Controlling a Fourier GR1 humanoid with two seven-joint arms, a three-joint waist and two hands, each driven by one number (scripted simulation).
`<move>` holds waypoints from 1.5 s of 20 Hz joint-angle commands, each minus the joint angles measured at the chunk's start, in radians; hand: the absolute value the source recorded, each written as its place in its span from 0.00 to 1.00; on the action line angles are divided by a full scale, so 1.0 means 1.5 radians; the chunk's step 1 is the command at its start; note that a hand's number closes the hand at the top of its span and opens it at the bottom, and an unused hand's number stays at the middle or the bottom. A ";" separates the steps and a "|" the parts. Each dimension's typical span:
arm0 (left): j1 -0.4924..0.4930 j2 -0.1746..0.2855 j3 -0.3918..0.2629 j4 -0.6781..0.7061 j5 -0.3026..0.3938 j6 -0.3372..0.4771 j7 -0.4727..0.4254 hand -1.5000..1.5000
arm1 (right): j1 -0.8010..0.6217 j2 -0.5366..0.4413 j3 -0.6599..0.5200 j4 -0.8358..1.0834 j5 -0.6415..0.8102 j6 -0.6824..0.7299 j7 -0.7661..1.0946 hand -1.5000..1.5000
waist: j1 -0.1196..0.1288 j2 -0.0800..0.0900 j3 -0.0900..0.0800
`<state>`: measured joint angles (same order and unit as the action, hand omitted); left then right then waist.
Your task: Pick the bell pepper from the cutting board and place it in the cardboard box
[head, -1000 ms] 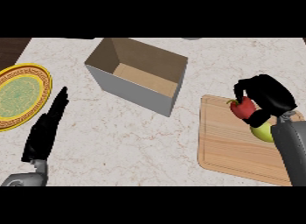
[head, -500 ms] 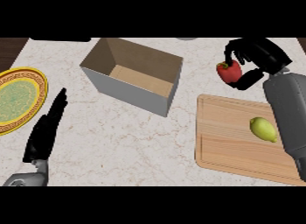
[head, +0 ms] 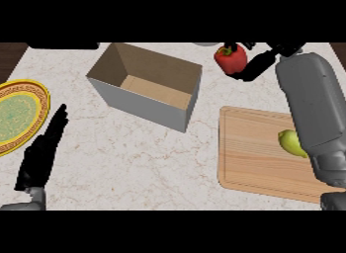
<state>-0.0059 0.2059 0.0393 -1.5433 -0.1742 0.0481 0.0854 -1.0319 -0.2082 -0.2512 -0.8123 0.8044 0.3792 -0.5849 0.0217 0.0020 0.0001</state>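
Left of the box [head: 136, 104], the left hand [head: 41, 153] lies flat, fingers straight. Right of the box, a forearm [head: 316, 106] half hides a green fruit [head: 287, 142] on the cutting board [head: 252, 163]. Farther back, the right hand [head: 253, 67] curls round the bell pepper [head: 231, 59], now closer to the box.

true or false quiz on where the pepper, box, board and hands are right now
1. The bell pepper lies on the cutting board. False: the right hand holds it off the board, past the board's far edge.
2. The cardboard box is open at the top. True.
3. A yellow-green fruit lies on the cutting board. True.
4. The left hand grips the plate. False: it lies with straight fingers beside the plate, holding nothing.
5. The bell pepper is inside the cardboard box. False: it is to the right of the box.
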 commanded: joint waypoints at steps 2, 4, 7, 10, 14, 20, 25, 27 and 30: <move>-0.014 -0.009 0.001 0.009 -0.016 0.014 0.011 0.50 | -0.039 0.067 0.017 -0.038 -0.029 0.019 0.075 1.00 | -0.011 -0.002 0.000; -0.010 -0.009 0.001 0.006 -0.010 0.003 0.000 0.50 | -0.072 0.071 0.018 -0.003 -0.026 0.012 0.110 1.00 | -0.007 -0.001 0.000; 0.034 0.014 0.023 -0.011 0.015 -0.027 -0.017 0.50 | -0.082 0.117 0.041 -0.017 -0.013 -0.010 0.159 1.00 | -0.005 -0.002 0.000; -0.022 -0.013 0.003 0.010 -0.008 -0.003 0.010 0.50 | -0.130 0.131 0.057 0.086 0.023 -0.078 0.143 1.00 | 0.003 0.004 0.000; -0.004 -0.009 -0.002 0.016 -0.017 -0.008 -0.025 0.50 | -0.186 0.138 0.093 0.157 -0.021 -0.094 0.176 1.00 | 0.011 0.005 -0.001; -0.069 -0.016 -0.013 0.016 -0.024 -0.012 0.029 0.50 | -0.212 0.139 0.198 0.267 -0.090 -0.163 0.207 1.00 | 0.031 0.009 -0.001; -0.041 -0.037 -0.027 0.022 -0.037 0.003 -0.001 0.50 | -0.189 0.139 0.253 0.333 -0.132 -0.218 0.224 1.00 | 0.045 0.011 -0.001; -0.039 -0.006 -0.005 0.009 -0.008 -0.032 -0.011 0.50 | -0.229 0.139 0.245 0.354 -0.160 -0.190 0.258 0.00 | 0.055 0.012 -0.001; -0.094 -0.026 -0.028 0.038 -0.033 -0.017 0.012 0.50 | -0.208 0.139 0.274 0.363 -0.186 -0.239 0.238 0.00 | 0.073 0.021 -0.001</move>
<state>-0.0927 0.1718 0.0088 -1.5090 -0.2126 0.0246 0.0917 -1.3350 -0.0007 0.1242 -0.3093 0.5723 0.0622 -0.2345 0.1038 0.0230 -0.0016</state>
